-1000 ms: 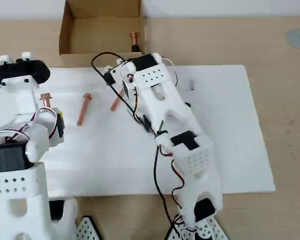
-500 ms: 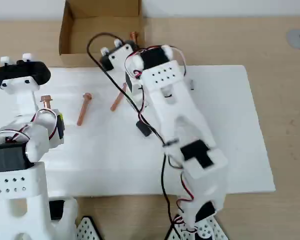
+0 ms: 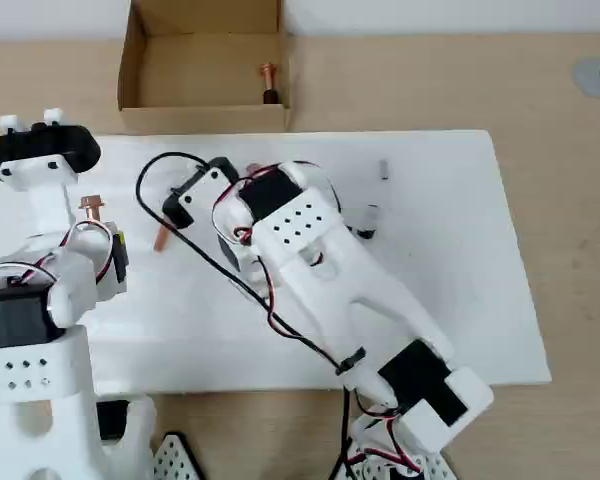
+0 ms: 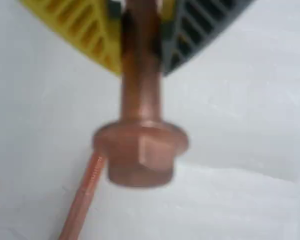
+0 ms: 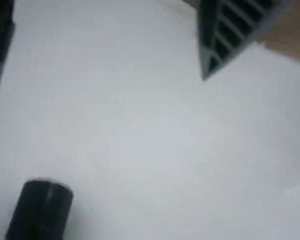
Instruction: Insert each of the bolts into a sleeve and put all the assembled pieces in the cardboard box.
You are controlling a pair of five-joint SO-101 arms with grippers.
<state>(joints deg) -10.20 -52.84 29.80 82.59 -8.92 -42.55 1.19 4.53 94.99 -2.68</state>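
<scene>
While the white mat (image 3: pixel 460 300) covers most of the table, we see the right arm (image 3: pixel 330 280) stretched across it toward the left, and the cardboard box (image 3: pixel 140 60) beyond the mat's far edge. The right gripper (image 5: pixel 102 65) hangs over the mat with its fingers apart, near a black sleeve (image 5: pixel 40 207). The left gripper (image 4: pixel 140 47) is clamped on the shank of a held bolt (image 4: pixel 140 150), at the mat's left side.

We judge that closing carelessly could knock the light, round sleeve away, and that the right arm's cable (image 3: pixel 210 255) could drag the lying bolt (image 3: pixel 162 238) near it.

We count:
- two arms and one box
- one assembled piece (image 3: pixel 268 82) in the box's right near corner
- three loose bolts, one held and two lying
- one exposed sleeve (image 3: pixel 365 222) right of the arm, though we cannot tell whether it is the same one
</scene>
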